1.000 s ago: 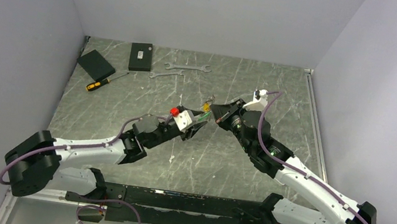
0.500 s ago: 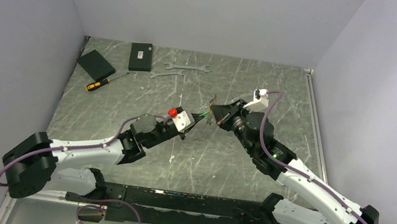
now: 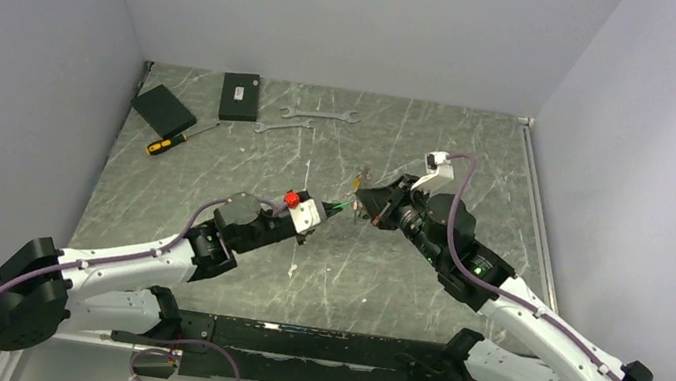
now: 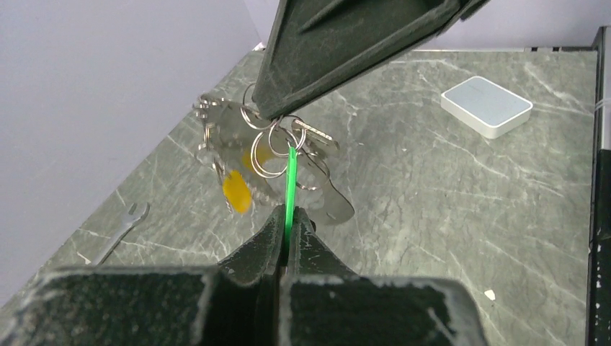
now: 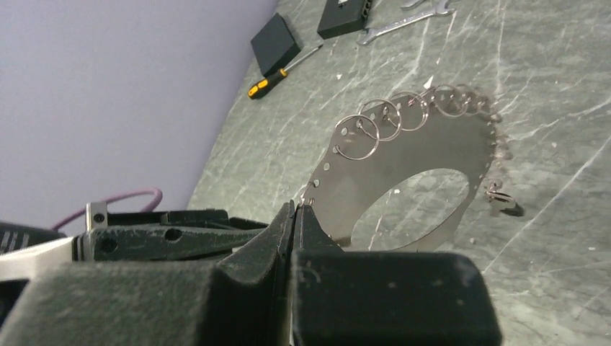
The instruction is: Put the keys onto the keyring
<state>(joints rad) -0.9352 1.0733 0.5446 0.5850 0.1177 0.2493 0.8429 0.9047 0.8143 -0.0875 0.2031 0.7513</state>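
The keyring [image 5: 403, 166] is a large flat metal ring with holes along its rim and several small split rings. My right gripper [image 5: 296, 207] is shut on its near rim and holds it above the table; it also shows in the top view [image 3: 359, 204]. My left gripper [image 4: 288, 211] is shut on the thin green tag [image 4: 290, 180] of the keys. The tag runs up to small silvery keys [image 4: 315, 137] and split rings, right under the right fingertips [image 4: 288, 101]. A yellow tag [image 4: 236, 191] hangs on the ring. In the top view the left gripper [image 3: 318, 216] sits just left of the right one.
Two silver wrenches [image 3: 320, 114] lie at the back. A black box [image 3: 240, 96], a black pad [image 3: 163, 108] and a yellow-handled screwdriver [image 3: 172, 140] lie at the back left. A white box [image 4: 486, 107] lies on the table to the right.
My left arm has closed its jaws on the green tag. My right gripper has shifted slightly toward the near side with the ring.
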